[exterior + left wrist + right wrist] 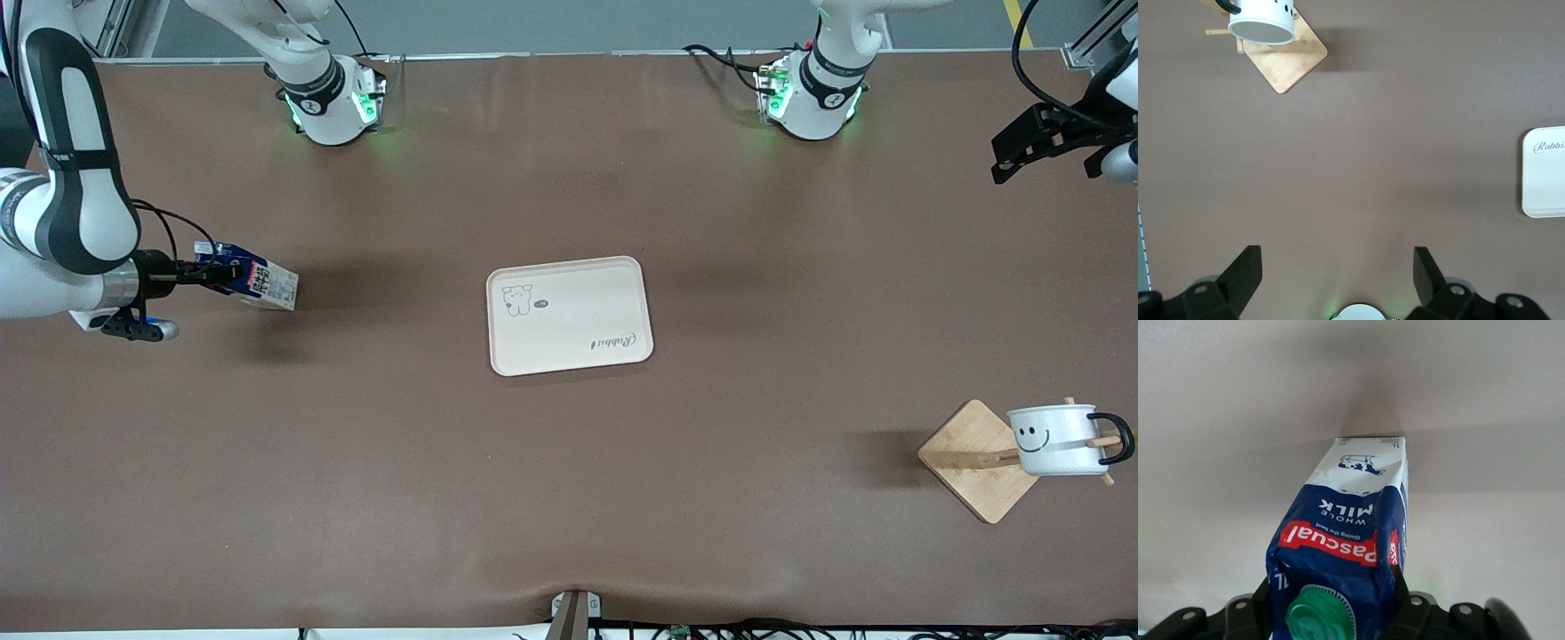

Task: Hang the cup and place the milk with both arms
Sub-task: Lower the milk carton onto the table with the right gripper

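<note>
Right wrist view: right hand (1338, 613) pinching blue-white paper milk carton (1345, 540) near green cap (1319, 615); walls soft, squeeze gently. Left hand (1338, 273) spread, waiting.

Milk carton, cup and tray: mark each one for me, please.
milk carton (1338, 540), right wrist view, on its blue upper panel.
cup (1053, 440), front view, on its white side by the smiley face.
tray (569, 316), front view, on its bare middle.

On my brown table (569, 498): one cream rectangular plastic tray with rounded corners (569, 316), animal drawing and script printed on it, lying flat mid-table. One light wooden square-based peg stand (973, 462), toward the left arm's end, nearer the front camera than the tray.
</note>
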Tool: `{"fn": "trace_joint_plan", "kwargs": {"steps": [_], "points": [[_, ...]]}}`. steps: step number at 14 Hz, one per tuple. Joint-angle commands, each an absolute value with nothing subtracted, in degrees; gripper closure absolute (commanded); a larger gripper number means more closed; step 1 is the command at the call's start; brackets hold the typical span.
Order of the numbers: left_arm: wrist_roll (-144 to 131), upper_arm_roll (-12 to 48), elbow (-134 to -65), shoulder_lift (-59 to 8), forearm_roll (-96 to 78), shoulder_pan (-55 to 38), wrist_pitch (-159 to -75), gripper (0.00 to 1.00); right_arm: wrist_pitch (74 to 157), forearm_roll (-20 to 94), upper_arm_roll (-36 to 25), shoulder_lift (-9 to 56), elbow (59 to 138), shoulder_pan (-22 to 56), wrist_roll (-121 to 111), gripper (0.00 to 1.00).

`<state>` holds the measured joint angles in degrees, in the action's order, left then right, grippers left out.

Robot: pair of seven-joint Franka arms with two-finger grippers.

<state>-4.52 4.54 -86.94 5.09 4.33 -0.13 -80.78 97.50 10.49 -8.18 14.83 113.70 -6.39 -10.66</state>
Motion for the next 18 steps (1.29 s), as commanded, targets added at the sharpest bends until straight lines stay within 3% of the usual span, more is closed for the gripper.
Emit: {"fn": "trace_joint_plan", "kwargs": {"steps": [1, 6, 10, 13, 18], "points": [[-3.5, 4.3, -87.7, 6.8, 3.3, 0.1, -80.2, 0.00, 98.0, 11.4, -7.5, 15.0, 114.5, -7.6, -11.6, 0.30], [-3.5, 4.7, -87.9, 7.1, 3.3, 0.1, -80.1, 0.00, 98.0, 11.4, -7.5, 15.0, 114.4, -7.6, -11.8, 0.18], [-3.4, 5.0, -87.8, 7.5, 3.2, -0.1, -80.1, 0.00, 98.0, 11.4, -7.5, 15.1, 114.4, -7.7, -12.5, 0.17], [-3.3, 5.2, -87.8, 7.9, 2.4, -0.4, -78.9, 0.00, 97.9, 11.4, -7.5, 15.1, 114.1, -7.8, -12.5, 0.00], [-3.5, 7.0, -87.6, 7.5, 1.6, -0.4, -79.4, 0.00, 97.6, 11.4, -7.5, 15.1, 113.3, -7.8, -12.5, 0.00]]}}
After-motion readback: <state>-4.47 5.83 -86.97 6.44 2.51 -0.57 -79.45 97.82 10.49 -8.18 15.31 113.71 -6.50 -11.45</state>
